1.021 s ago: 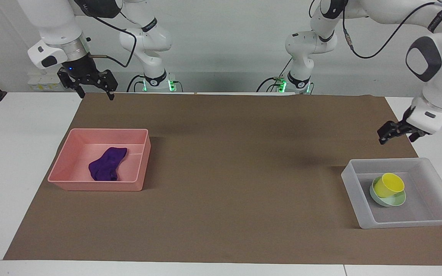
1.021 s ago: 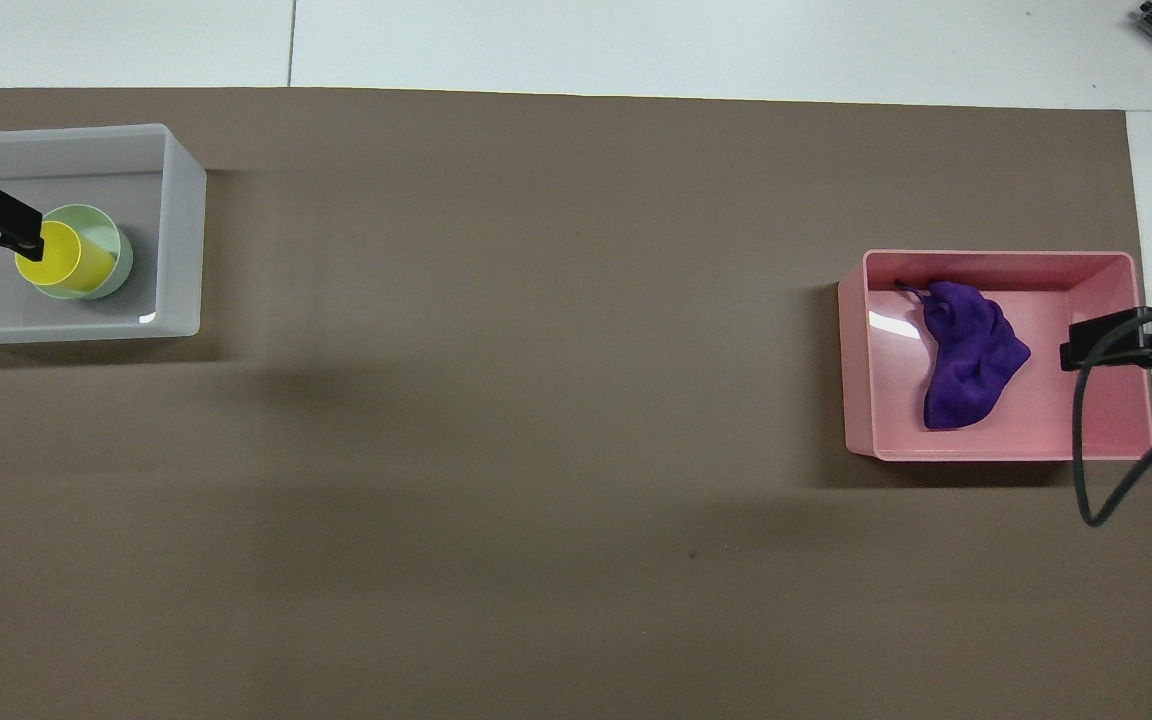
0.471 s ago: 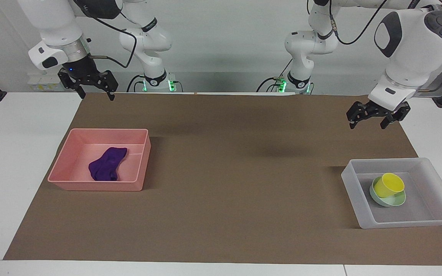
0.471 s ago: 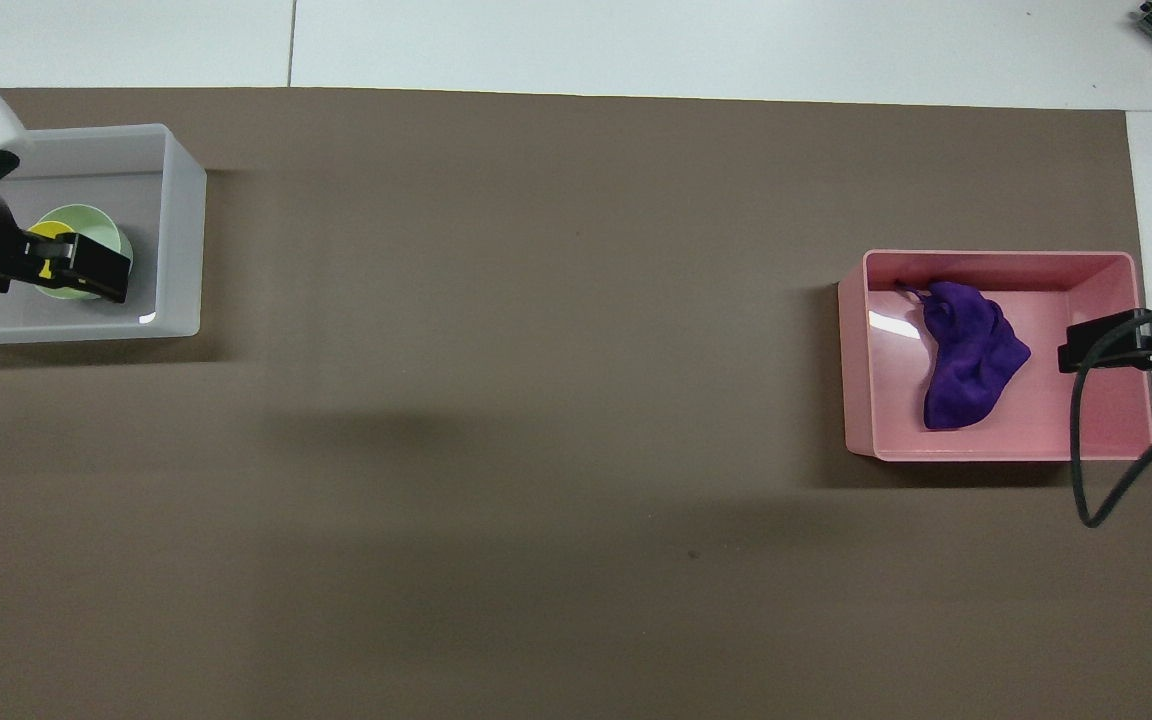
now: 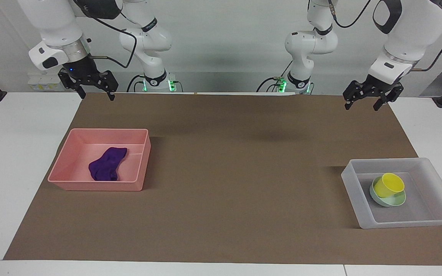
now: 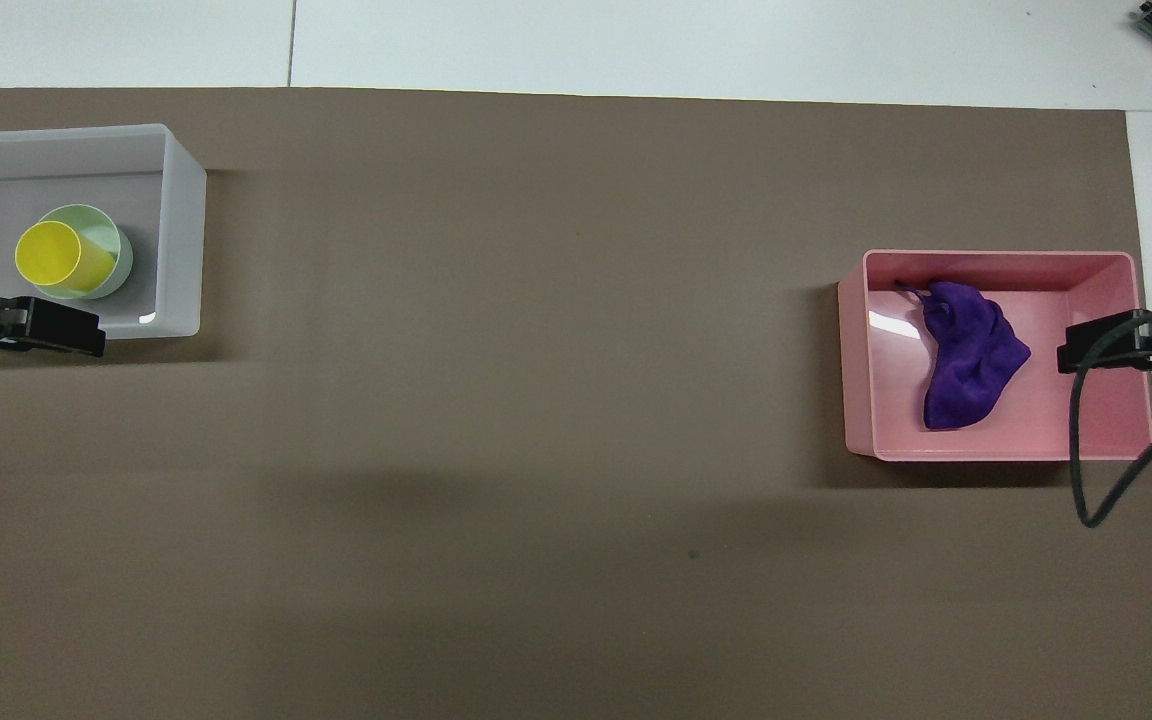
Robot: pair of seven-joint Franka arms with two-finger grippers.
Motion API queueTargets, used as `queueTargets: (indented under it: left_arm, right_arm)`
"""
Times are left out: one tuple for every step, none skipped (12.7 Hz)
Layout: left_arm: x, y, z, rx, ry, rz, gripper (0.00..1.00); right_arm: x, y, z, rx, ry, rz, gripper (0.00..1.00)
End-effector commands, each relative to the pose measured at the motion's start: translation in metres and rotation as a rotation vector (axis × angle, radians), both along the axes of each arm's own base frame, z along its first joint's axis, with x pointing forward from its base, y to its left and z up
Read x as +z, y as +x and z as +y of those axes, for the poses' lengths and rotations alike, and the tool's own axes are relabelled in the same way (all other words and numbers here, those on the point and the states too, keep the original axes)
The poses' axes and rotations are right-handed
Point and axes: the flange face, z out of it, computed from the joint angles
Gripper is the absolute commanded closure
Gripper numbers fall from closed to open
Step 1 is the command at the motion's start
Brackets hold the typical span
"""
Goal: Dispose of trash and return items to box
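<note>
The deep-purple cloth [image 5: 106, 165] lies crumpled in the pink bin [image 5: 94, 186], also in the overhead view [image 6: 966, 365]. The yellow cup [image 5: 389, 184] leans tilted in the mint-green bowl [image 5: 396, 201] inside the translucent box [image 5: 405, 224]; cup [image 6: 56, 258], bowl [image 6: 104, 222] and box [image 6: 181, 240] also show from overhead. My left gripper [image 5: 362, 105] is open and empty, raised over the mat's edge by the robots at the left arm's end. My right gripper [image 5: 95, 94] is open and empty, raised over the mat's corner by the robots at the right arm's end, and waits.
A brown mat [image 5: 236, 172] covers most of the white table [image 5: 14, 161]. The pink bin [image 6: 996, 258] stands toward the right arm's end, the box toward the left arm's end. The left gripper [image 6: 76, 335] and right gripper [image 6: 1086, 350] show at the overhead view's side edges.
My left gripper has risen and swung from beside the box back toward the robots, uncovering the cup and bowl in the overhead view. The right gripper has stayed put.
</note>
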Motion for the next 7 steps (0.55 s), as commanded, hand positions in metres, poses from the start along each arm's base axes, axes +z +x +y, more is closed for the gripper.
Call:
queueTargets:
  left_arm:
    - [-0.0032,-0.0036,-0.0030,-0.006,-0.013,0.003,0.00]
    - [-0.0050,-0.0035,-0.0022,-0.003,-0.013,0.009,0.00]
    - [-0.0063,-0.0007,-0.0021,0.000,-0.012,0.011,0.00]
    - [-0.0063,0.0032,-0.0038,-0.003,-0.012,0.009,0.00]
    - [-0.0081,0.0050,-0.0045,-0.005,-0.011,0.012,0.00]
    - [-0.0060,0.0046,-0.0037,-0.003,-0.011,0.009,0.00]
    - [-0.0068,0.0037,-0.0036,-0.004,-0.011,0.018,0.00]
  right_arm:
    - [-0.0013,-0.0051,-0.0011,0.015,0.016,-0.010,0.00]
    - [-0.0013,-0.0051,-0.0011,0.015,0.016,-0.010,0.00]
    - [-0.0013,-0.0051,-0.0011,0.015,0.016,-0.010,0.00]
    - [-0.0013,-0.0051,-0.0011,0.014,0.016,-0.010,0.00]
    - [-0.0013,-0.0051,-0.0011,0.014,0.016,-0.010,0.00]
    - [-0.0010,-0.0048,-0.0011,0.014,0.015,-0.013,0.00]
    - [-0.0007,-0.0045,-0.0011,0.014,0.015,-0.016,0.00]
